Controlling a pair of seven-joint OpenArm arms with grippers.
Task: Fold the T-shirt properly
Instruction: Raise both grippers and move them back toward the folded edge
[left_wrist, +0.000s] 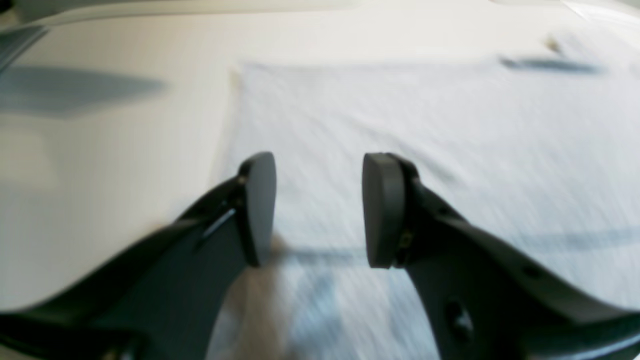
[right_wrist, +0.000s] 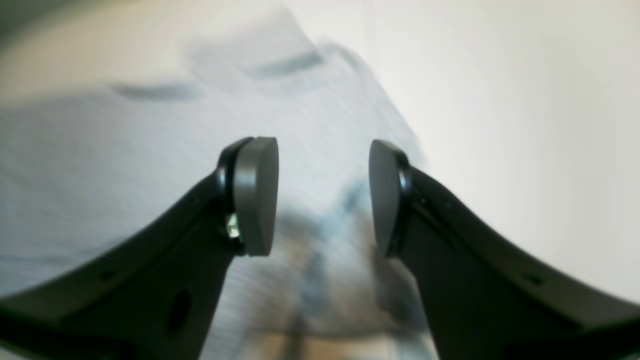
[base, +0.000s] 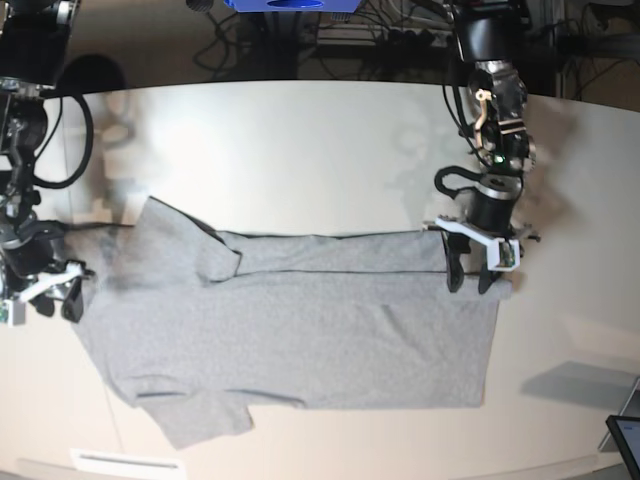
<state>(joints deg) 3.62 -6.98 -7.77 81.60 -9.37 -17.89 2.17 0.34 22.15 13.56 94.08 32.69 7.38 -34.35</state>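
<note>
The grey T-shirt (base: 300, 330) lies flat on the white table (base: 300, 150), its far long edge folded over onto the body as a strip (base: 340, 252). One sleeve (base: 200, 420) sticks out at the near left. My left gripper (base: 470, 275) hovers over the shirt's far right corner, open, with nothing between its pads (left_wrist: 260, 210); below it is plain shirt fabric (left_wrist: 400, 125). My right gripper (base: 57, 302) stands at the shirt's left edge, also open and empty (right_wrist: 324, 197), over blurred grey cloth (right_wrist: 125, 150).
A dark device corner (base: 625, 435) shows at the near right edge of the table. A white strip (base: 120, 462) lies at the near left edge. Cables and a blue object (base: 290, 5) sit behind the far edge.
</note>
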